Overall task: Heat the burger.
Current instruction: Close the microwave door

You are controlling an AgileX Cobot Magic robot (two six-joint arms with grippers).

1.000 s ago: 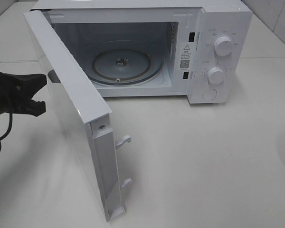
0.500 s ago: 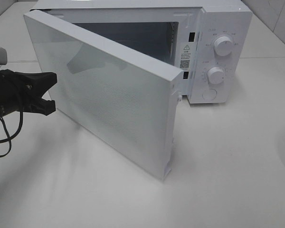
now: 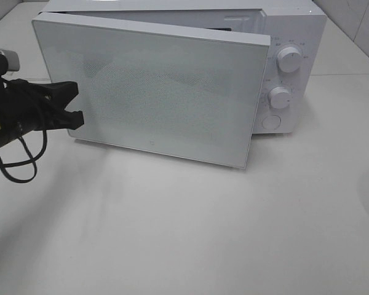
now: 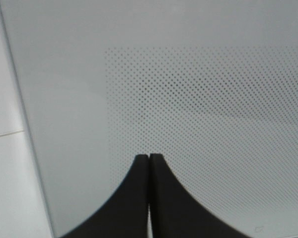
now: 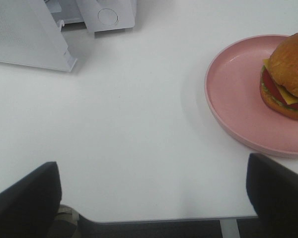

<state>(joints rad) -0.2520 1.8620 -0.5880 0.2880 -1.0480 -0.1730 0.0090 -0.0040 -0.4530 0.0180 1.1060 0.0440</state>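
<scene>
You see white perforated microwave door (image 3: 154, 92) hiding cavity. Golden-bun burger (image 5: 288, 74) on round pink plate (image 5: 238, 94) cut off, right edge. Left claw (image 4: 149, 157) pinched closed, empty; right claw (image 5: 154, 188) spread wide, empty.

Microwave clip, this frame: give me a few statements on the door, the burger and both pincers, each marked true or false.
1. The microwave door is nearly closed, not latched. True.
2. The burger is inside the microwave. False: it sits on the pink plate on the table.
3. The left pincer is shut and holds nothing. True.
4. The right pincer is shut on the plate. False: its jaws stand wide apart over bare table.
5. The burger fills the whole plate. False: it sits to one side, leaving much of the plate bare.
</scene>
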